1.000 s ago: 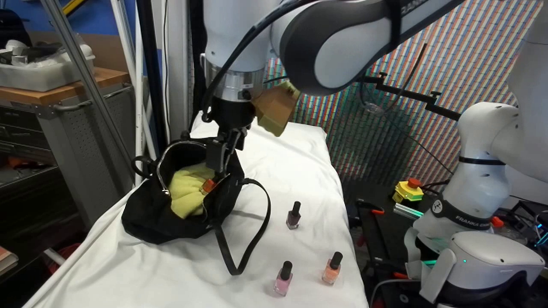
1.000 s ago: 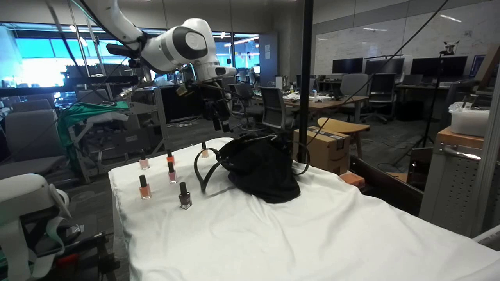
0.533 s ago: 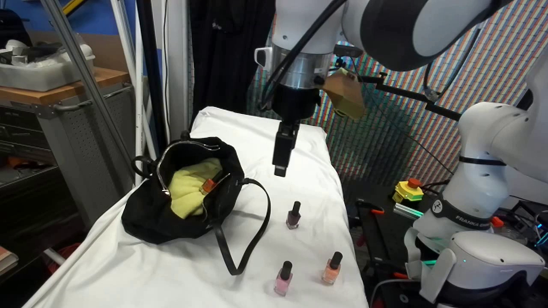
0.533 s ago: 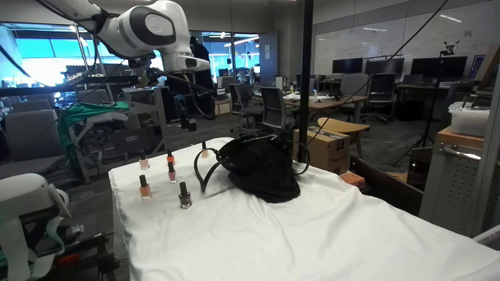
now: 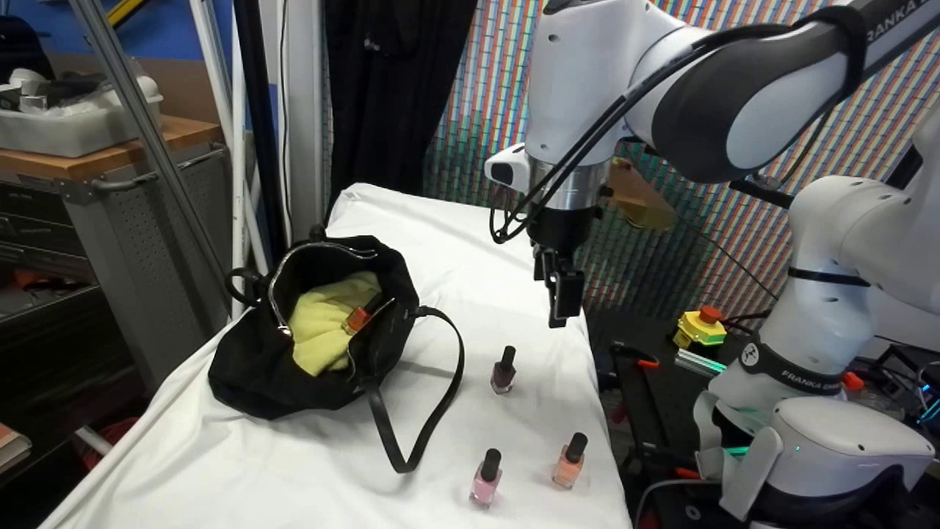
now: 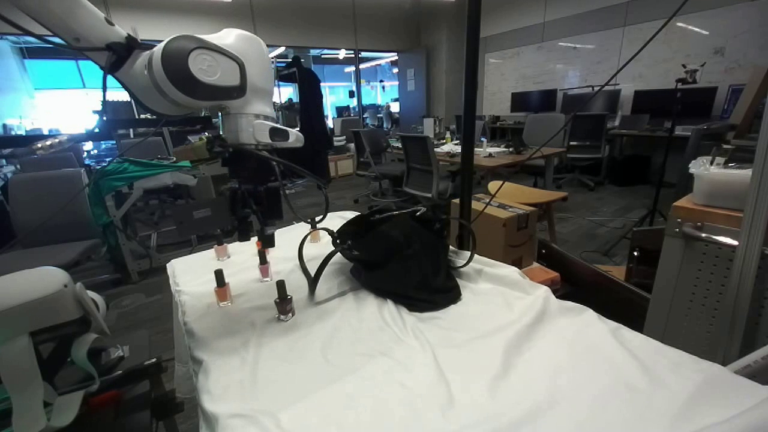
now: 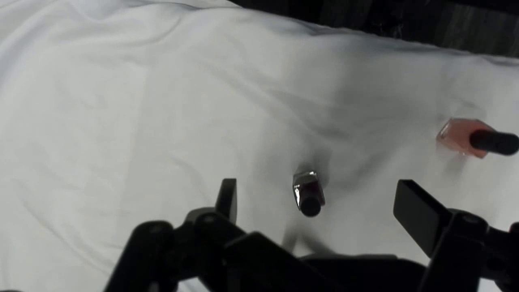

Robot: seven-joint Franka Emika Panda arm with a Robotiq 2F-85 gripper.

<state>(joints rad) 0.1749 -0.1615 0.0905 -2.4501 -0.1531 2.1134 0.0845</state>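
- White rumpled cloth [image 7: 121,121] below; my black two-fingered gripper [image 7: 318,196] hovers empty, fingers apart.
- Framed between them in the wrist view: dark-plum black-capped glass polish bottle [image 7: 309,190]; peach-coloured glass bottle [image 7: 461,136] at its two o'clock.
- I'd descend straight, keeping the dark-plum bottle centred.

The robot's arm [image 5: 576,81] is white, with smooth, rounded forms and small dark screw holes [image 5: 554,37], and it carries a dark grey shell [image 5: 694,121] around a pale oval panel [image 5: 782,110]; beside a black band [image 5: 853,51], part of the word FRANKA stands in light letters [image 5: 900,20]. Black cables [image 5: 620,103] run along the outside towards a shiny silver ring [image 5: 585,189]. The gripper [image 7: 316,198] is of a dull black colour, with flat, angular pads [image 7: 419,219] and round pin heads [image 7: 470,219] on both sides.
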